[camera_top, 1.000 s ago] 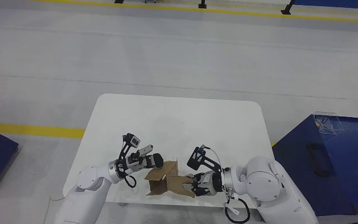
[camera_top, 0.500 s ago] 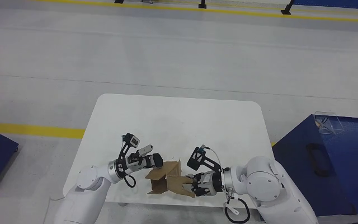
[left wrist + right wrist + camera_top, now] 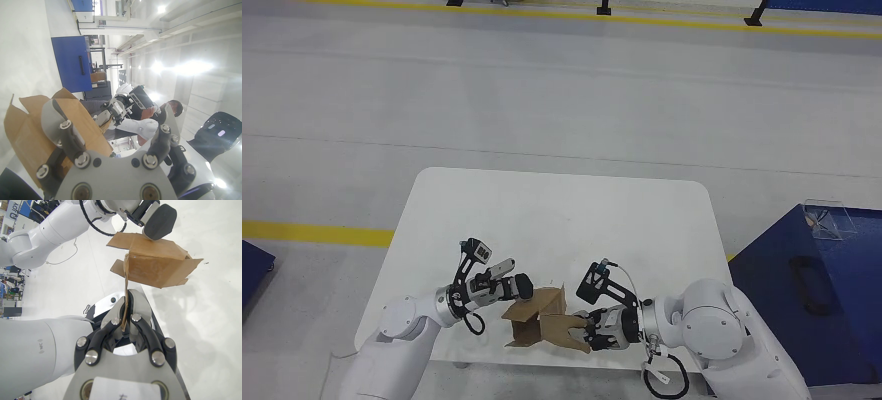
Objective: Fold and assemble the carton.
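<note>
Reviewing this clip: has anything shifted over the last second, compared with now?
The brown cardboard carton tipped its upper flap slightly toward the right gripper in the first half second; nothing visibly moved after that. Nothing was taken hold of or let go: the right gripper stays shut on a flap, and the left gripper stays open with one finger against the carton.

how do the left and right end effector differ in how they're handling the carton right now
The left end effector is open, fingers spread wide; the right end effector is shut on a flap of the carton. The left only lays one finger pad against an outer panel; the right pinches the flap edge-on between both fingers. Shared: both touch the same carton, from opposite sides.
</note>
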Controlling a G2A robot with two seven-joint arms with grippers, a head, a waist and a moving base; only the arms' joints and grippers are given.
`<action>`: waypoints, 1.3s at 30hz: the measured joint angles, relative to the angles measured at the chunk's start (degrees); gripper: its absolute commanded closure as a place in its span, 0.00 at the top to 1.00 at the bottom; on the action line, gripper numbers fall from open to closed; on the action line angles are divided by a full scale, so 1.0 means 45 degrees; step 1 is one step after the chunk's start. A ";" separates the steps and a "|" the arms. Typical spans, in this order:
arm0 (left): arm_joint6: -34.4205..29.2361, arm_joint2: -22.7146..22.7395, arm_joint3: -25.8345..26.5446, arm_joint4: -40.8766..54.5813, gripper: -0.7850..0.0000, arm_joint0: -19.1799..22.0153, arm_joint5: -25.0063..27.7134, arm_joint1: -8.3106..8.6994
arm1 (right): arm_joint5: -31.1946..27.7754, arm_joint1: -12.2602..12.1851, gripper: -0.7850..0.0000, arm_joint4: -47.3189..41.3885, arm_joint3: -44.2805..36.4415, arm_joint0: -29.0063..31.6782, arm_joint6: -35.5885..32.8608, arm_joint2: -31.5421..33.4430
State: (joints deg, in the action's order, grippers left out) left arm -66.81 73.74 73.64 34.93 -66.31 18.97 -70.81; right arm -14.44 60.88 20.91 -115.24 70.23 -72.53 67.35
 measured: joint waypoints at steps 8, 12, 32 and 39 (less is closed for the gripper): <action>0.2668 0.2301 0.5146 -0.6054 1.00 -0.2390 -0.0405 0.0669 | 0.1251 -0.0006 0.00 -0.0307 0.0380 -0.0448 0.0163 -0.0152; 0.2312 0.3429 0.7497 -0.8871 1.00 -0.3394 -0.1435 0.0983 | 0.1507 0.0032 0.00 -0.0530 0.0750 -0.1078 -0.0111 -0.0474; 0.3094 0.2066 0.9631 -1.6092 1.00 -0.4416 -0.4899 0.1144 | 0.2066 0.0160 0.00 -0.1289 0.1882 -0.2711 0.0123 -0.1496; 0.2818 0.1101 0.9028 -1.6526 1.00 -0.3621 -0.5294 0.1107 | 0.1940 0.0133 0.00 -0.1481 0.1825 -0.2767 0.0153 -0.1613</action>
State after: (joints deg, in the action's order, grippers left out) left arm -54.13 78.69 114.27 -39.44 -82.61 -4.85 -65.83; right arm -5.71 61.47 14.25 -107.03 57.78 -71.85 60.09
